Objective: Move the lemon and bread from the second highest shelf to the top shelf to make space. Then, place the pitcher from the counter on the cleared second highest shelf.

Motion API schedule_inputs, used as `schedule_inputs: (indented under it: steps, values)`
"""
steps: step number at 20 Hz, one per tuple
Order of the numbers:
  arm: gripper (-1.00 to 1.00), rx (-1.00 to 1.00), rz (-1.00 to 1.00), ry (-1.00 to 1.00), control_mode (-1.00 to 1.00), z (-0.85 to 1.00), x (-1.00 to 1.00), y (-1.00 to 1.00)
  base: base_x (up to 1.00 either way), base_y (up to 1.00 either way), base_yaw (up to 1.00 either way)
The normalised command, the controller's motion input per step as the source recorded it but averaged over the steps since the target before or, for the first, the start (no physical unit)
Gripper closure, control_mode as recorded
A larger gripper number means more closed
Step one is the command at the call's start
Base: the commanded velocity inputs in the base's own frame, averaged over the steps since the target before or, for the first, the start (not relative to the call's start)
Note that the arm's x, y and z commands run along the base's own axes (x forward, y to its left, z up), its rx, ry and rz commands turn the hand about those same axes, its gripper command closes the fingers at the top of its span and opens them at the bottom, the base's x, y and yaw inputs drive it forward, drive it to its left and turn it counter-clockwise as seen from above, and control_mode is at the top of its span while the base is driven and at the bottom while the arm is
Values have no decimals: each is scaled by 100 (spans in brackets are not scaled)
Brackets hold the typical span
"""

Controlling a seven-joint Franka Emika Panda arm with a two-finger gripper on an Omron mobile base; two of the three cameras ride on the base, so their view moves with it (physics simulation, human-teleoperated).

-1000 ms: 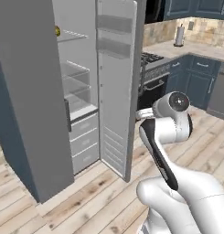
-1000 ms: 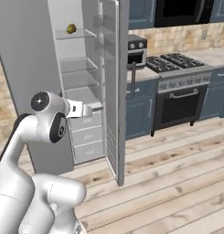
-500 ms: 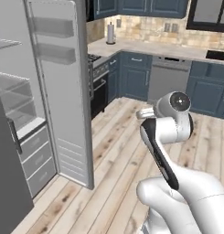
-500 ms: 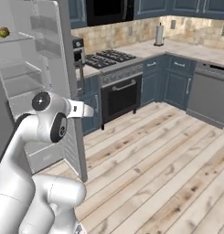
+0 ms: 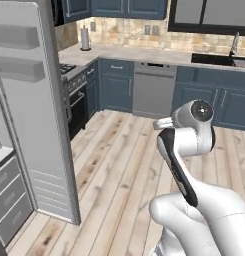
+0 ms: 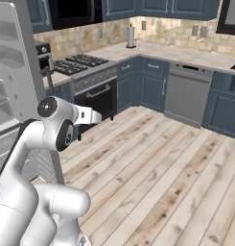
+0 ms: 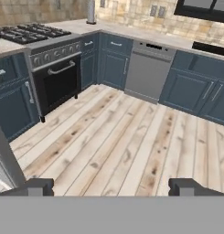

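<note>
Plank flooring [image 7: 113, 137] and dark blue cabinets now take up most of what the cameras see, where a second ago both base views looked straight into the open fridge with its glass shelves and a small yellow fruit up high. That whole-picture shift is the base turning away from the fridge toward the far run of counter [image 5: 144, 52], not any movement of the things themselves. The fridge door [image 5: 39, 115] now stands at the left edge of the left base view, and only a sliver of the fridge interior [image 6: 4, 110] remains in the right base view. The hand [image 7: 111, 186] is spread wide with nothing between its fingertips [image 7: 38, 186], pointing out over the floor toward the dishwasher [image 7: 147, 68] and the stove [image 7: 49, 59]. With the shelves swung out of sight, lemon and bread cannot be checked from here; the turn probably means the robot is heading for the pitcher, though I cannot make one out on the stretch of counter in view.
</note>
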Motion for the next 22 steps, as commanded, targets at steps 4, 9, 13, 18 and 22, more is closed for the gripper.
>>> schedule_inputs:
  steps: [4, 9, 13, 18, 22]
  values:
    - [-100, 0, 0, 0, 100, 0, 0, 0, 80, -20, -6]
    - [-100, 0, 0, 0, 100, 0, 0, 0, 90, -27, 6]
    - [-100, 0, 0, 0, 100, 0, 0, 0, 74, -20, 24]
    - [-100, 0, 0, 0, 100, 0, 0, 0, 60, -11, 42]
    - [-100, 0, 0, 0, 100, 0, 0, 0, 57, -18, 51]
